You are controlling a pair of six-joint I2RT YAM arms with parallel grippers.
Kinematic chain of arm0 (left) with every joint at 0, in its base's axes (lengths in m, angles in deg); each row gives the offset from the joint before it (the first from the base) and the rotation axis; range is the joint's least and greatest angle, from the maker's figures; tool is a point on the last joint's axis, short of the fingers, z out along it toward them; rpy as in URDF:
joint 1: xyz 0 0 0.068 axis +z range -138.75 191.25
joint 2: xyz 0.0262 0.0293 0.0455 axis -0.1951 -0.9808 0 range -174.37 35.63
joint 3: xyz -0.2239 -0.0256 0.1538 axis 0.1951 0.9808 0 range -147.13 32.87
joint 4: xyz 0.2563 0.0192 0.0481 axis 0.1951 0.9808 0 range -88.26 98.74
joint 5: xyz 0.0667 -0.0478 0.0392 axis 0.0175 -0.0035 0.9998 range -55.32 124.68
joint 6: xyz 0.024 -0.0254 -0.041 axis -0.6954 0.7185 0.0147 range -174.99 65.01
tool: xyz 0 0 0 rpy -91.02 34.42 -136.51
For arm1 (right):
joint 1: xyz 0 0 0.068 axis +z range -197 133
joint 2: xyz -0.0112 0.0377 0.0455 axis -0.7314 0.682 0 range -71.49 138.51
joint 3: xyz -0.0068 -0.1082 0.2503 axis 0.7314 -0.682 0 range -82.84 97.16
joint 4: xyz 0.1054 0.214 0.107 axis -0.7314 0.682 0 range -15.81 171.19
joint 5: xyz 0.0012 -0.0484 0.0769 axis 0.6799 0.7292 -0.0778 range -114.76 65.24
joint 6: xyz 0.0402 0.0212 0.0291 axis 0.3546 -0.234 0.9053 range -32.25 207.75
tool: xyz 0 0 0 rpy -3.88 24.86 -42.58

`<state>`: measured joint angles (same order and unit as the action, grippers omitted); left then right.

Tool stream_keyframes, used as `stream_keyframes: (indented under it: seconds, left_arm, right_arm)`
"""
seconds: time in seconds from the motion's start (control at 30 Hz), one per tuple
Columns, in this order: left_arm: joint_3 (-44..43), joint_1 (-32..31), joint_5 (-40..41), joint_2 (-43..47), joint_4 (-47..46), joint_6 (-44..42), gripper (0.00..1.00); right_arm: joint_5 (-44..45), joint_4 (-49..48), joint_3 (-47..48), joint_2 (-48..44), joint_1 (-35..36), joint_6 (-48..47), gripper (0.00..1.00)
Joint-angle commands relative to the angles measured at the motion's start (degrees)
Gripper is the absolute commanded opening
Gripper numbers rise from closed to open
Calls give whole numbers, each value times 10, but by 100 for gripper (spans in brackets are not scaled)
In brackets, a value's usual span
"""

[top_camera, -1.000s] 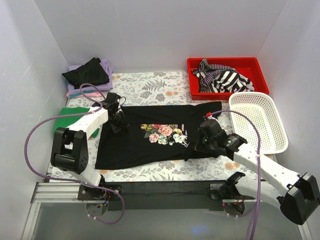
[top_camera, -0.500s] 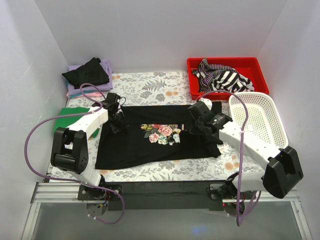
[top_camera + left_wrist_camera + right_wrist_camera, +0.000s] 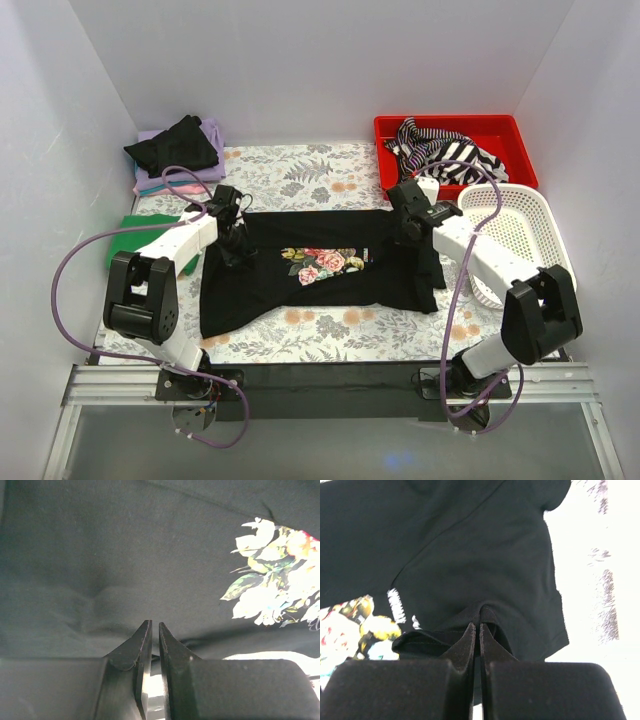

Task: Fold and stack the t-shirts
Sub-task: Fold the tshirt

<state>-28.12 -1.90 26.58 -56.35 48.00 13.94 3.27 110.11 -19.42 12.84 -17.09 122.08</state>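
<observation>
The black t-shirt with the floral print (image 3: 290, 290) lies spread in the middle of the table. My left gripper (image 3: 235, 243) is at its left part, jaws nearly together and holding nothing at their tips (image 3: 155, 625). My right gripper (image 3: 408, 228) is at the shirt's far right part. It is shut (image 3: 480, 626) on a folded hem of the same shirt (image 3: 485, 555). The print (image 3: 355, 625) shows to its left.
A pile of folded shirts (image 3: 178, 150), black on lilac and pink, sits at the back left. A green shirt (image 3: 132, 240) lies at the left edge. A red bin (image 3: 500, 128) holds a striped shirt (image 3: 445, 152). A white mesh basket (image 3: 525, 235) stands at the right.
My right gripper has moved from the shirt's near right corner to its far right, dragging that side back with it. The near hem has shifted away. My left gripper has stayed put.
</observation>
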Motion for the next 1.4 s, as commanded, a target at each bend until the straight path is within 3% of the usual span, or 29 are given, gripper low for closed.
stream_keyframes:
  seconds: [0.0, 0.23, 0.27, 0.3, 0.33, 0.37, 0.4, 0.57, 0.8, 0.97, 1.17, 1.37]
  left_arm:
    - [-26, -2, 13, 5, 4, -7, 9]
    - [-45, -2, 31, 13, 27, -12, 9]
    - [-47, -1, 37, 15, 30, -13, 9]
    - [-53, -2, 41, 17, 38, -13, 9]
    - [-55, -1, 47, 28, 40, -13, 9]
    - [-56, -1, 60, 33, 44, -7, 9]
    - [-59, -1, 73, 41, 45, -1, 9]
    - [-65, -1, 128, 86, 36, 29, 9]
    - [-16, -1, 77, 124, 21, 72, 10]
    - [46, -13, -13, 151, 4, 149, 9]
    - [105, -55, 21, 182, 37, 201, 10]
    - [157, -135, 73, 185, 30, 251, 10]
  right_arm:
    - [29, -12, 37, 30, -14, -22, 1]
    - [16, -22, 78, 115, -37, -57, 4]
    - [18, -24, 79, 122, -37, -61, 14]
    - [23, -23, 83, 139, -40, -66, 33]
    - [26, -16, 98, 145, -43, -71, 41]
    - [29, -16, 101, 149, -43, -78, 66]
    - [24, -16, 106, 147, -43, -88, 69]
    - [-38, -42, 117, 78, -33, -145, 74]
    - [-310, -78, 115, 37, -12, -163, 76]
    - [-329, -131, 73, 37, 31, -144, 76]
    - [-314, -130, 65, 43, 31, -160, 76]
    - [-329, -132, 53, 43, 30, -164, 76]
